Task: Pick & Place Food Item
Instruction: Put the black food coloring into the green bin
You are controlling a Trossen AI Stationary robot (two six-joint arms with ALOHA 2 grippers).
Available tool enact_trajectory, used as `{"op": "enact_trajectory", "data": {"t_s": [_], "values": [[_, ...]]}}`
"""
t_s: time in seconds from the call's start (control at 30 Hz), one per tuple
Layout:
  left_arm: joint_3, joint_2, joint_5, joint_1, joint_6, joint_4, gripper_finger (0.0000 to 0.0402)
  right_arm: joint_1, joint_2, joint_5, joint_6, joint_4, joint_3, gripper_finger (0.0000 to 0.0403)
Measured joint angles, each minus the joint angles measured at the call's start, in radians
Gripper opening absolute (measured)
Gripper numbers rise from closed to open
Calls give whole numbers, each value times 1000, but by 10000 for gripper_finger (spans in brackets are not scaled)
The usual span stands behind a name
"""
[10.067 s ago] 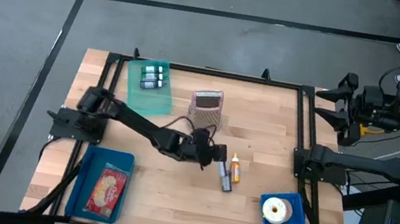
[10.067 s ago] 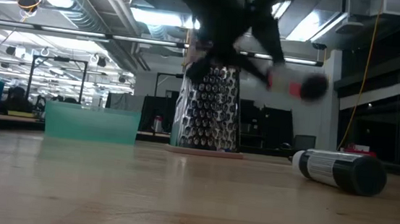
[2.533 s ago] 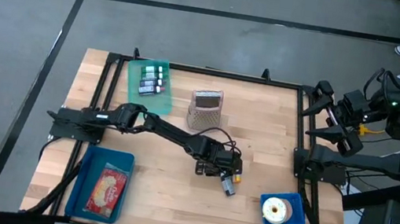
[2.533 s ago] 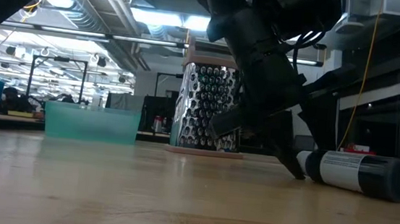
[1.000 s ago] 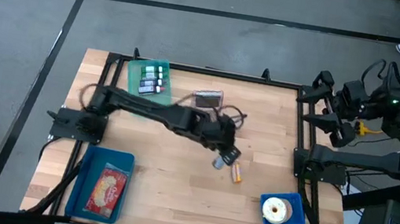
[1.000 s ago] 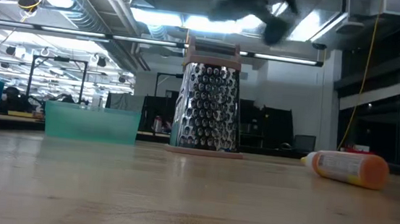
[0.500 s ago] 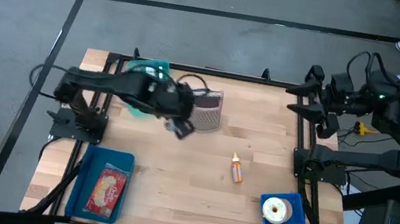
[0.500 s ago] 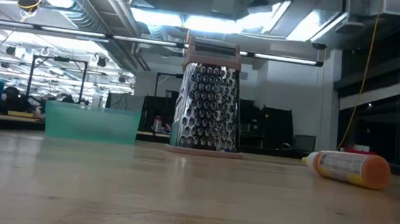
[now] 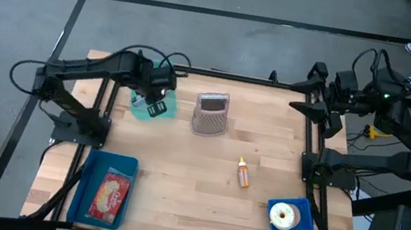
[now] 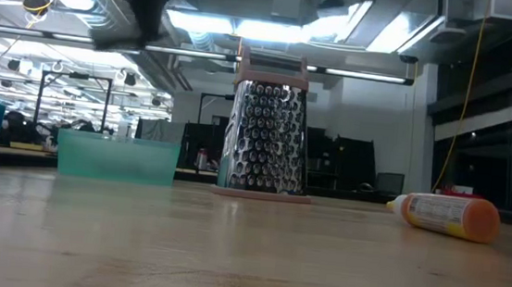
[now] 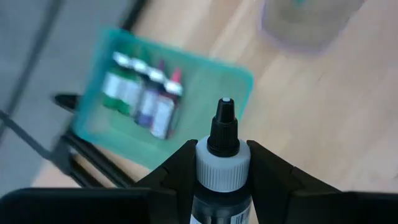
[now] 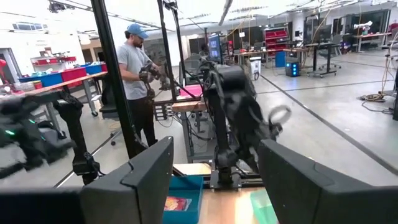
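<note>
My left gripper (image 9: 157, 107) hangs over the green tray (image 9: 139, 108) at the table's far left, shut on a small dark bottle (image 11: 222, 163) with a white collar and black nozzle. In the left wrist view the tray (image 11: 214, 71) lies below the nozzle, with several small bottles (image 11: 146, 99) lying side by side on its floor. An orange bottle (image 9: 243, 172) lies on its side on the wood at mid-table. My right gripper (image 9: 306, 97) is held high at the table's far right edge, open, fingers (image 12: 149, 174) pointing level across the table. My left gripper pinches the dark bottle at its white collar (image 11: 222, 173), one finger on each side. The fingers slant down from above and grip across the bottle, whose black nozzle (image 11: 224, 127) sticks out to the side of them. The bottle is lifted clear, above the green tray.
A metal box grater (image 9: 211, 112) stands upright right of the tray. A blue bin (image 9: 84, 195) holding a red food packet sits at the near left, and a blue dish (image 9: 302, 222) with a white ring at the near right. A person stands in the room beyond.
My left gripper has carried the dark bottle from beside the orange bottle at mid-table up and toward the far left, past the grater, to above the green tray, rolling its wrist on the way. The orange bottle has stayed put. My right gripper has edged toward the table's left.
</note>
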Motion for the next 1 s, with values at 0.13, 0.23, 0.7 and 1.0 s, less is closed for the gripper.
{"op": "enact_trajectory", "data": {"t_s": [0.13,0.23,0.7,1.0], "values": [[-253,-89,160,99,71,234,111,0,0,0,4,1,0,232],[-418,-152,249,142,64,417,111,0,0,0,21,1,0,232],[-654,-187,377,272,148,652,111,0,0,0,53,0,0,231],[-541,-183,386,320,253,586,111,0,-1,26,52,0,0,232]]}}
